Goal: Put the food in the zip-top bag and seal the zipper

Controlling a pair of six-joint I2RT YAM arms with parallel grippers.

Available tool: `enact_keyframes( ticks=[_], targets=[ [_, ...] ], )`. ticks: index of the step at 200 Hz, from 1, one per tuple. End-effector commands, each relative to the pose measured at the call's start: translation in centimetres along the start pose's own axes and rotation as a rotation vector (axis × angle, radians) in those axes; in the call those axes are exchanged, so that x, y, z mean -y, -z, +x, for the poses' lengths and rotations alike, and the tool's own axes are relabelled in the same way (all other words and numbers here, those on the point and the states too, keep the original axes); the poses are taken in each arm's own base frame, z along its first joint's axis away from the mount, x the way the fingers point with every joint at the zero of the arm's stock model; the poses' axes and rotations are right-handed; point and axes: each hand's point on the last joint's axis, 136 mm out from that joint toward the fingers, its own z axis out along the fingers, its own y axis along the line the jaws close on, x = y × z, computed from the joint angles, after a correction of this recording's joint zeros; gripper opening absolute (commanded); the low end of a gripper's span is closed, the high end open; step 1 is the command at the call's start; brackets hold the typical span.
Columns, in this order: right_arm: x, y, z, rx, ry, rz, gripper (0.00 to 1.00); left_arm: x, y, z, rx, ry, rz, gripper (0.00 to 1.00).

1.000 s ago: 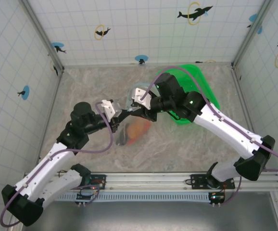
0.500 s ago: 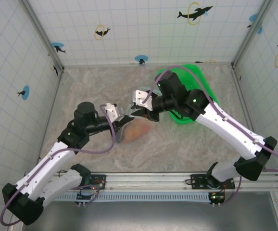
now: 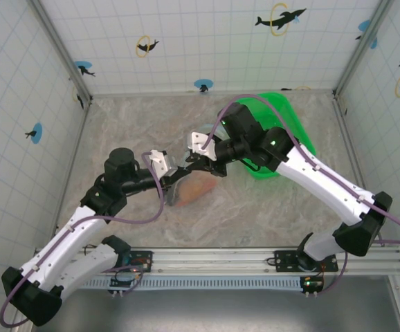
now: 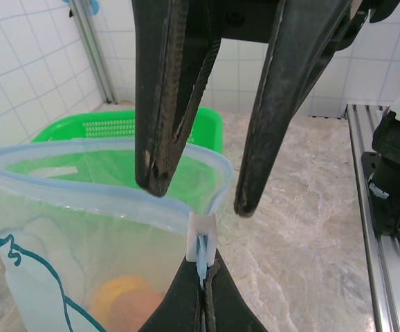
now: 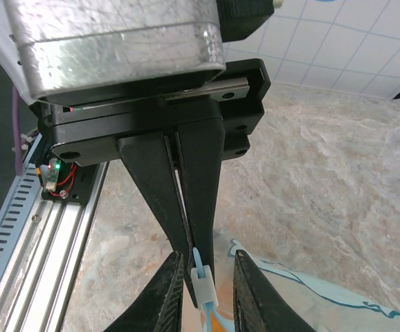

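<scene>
- Tiled walls stood round a marbled bench (image 3: 117, 117), with a green basket (image 3: 293, 131) at its far right.
- Over the bench's middle the clear bag (image 4: 82, 235) stood mouth-up between the two arms, held by one corner. Orange food (image 4: 127, 301) sat at its bottom. Whether any pieces were left in the basket could not be told.
- Along the gaping mouth ran the pale blue zipper (image 4: 82, 197). Its long axis led from the white slider (image 4: 201, 238) at the held corner off to the left of the left wrist view.
- Left end effector (image 4: 203, 277) was clenched on the bag's edge just under the slider, its fingers pressed flat together on the blue strip.
- Right end effector (image 5: 210, 257) met that same corner from the opposite side. Its fingers stood apart with the slider between them and a sliver of gap on either side, so it grasped nothing.
- By this layout the right arm was the one placed to take the slider. The pull would need to follow the strip, away from the left's pinch, which served as anchor.
- With the mouth's two lips well apart mid-span, the slider might run stiffly there.
</scene>
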Motion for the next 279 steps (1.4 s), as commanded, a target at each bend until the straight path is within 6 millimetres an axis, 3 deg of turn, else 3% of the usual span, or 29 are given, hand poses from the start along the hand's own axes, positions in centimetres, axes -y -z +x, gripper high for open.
enact_keyframes(
  ticks=[1,78,107,142,215,279],
  targets=[
    [-0.5,-0.7,0.6,-0.015,-0.02,-0.03,0.24,0.5,0.3,-0.4,0.023,-0.023,0.015,0.0],
    [-0.2,-1.3,2.1,-0.043,-0.041,-0.01,0.24,0.5,0.5,-0.7,0.03,-0.027,0.006,0.0],
    [-0.3,-1.4,2.1,-0.037,-0.041,-0.018,0.07,0.4,0.6,-0.6,0.025,-0.029,0.0,0.0],
    [-0.3,-1.3,2.0,-0.034,-0.036,-0.015,0.0,0.3,0.6,-0.3,0.017,-0.024,-0.012,0.0],
    [2.4,0.2,2.7,-0.078,-0.005,0.161,0.0,-2.4,2.1,-1.0,0.03,-0.105,-0.229,0.0],
    [3.9,1.1,3.9,-0.11,-0.015,0.261,0.0,-3.4,3.9,-3.0,0.076,-0.161,-0.34,0.0]
  ],
)
